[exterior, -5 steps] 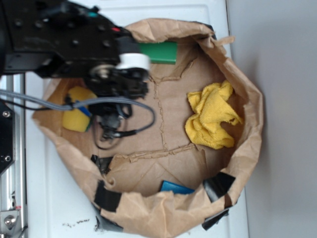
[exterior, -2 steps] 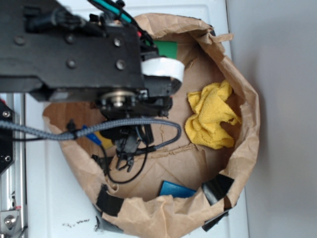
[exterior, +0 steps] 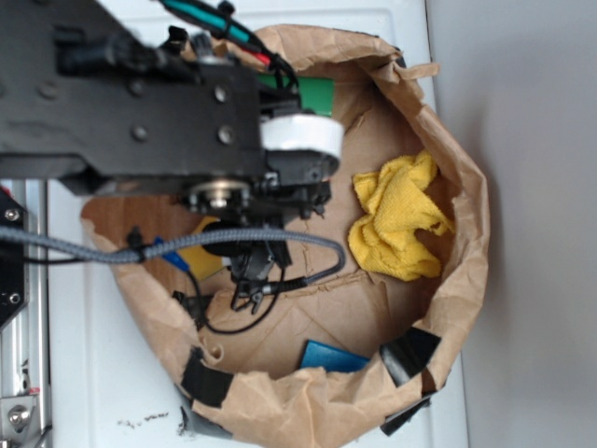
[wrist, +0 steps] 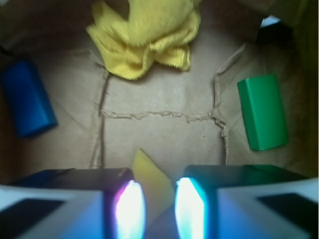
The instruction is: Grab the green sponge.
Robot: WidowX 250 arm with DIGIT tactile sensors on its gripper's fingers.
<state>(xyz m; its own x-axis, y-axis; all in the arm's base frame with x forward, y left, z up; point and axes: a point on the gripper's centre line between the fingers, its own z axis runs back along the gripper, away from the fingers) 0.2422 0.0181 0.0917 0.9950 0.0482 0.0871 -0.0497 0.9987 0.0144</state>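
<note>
In the wrist view the fingers (wrist: 154, 206) stand slightly apart, gripping nothing, a yellow corner (wrist: 149, 174) showing between them. The green sponge (wrist: 262, 111) lies far right on the paper bag (wrist: 164, 134) floor. Closing here would likely seize the yellow piece; the yellow cloth (wrist: 149, 35) lies farther.

White table (exterior: 93, 373) carries open brown paper bag (exterior: 308, 406). On bag floor: yellow cloth (wrist: 144, 37), green block (wrist: 262, 112), blue block (wrist: 27, 97), yellow sponge corner (wrist: 149, 179).
</note>
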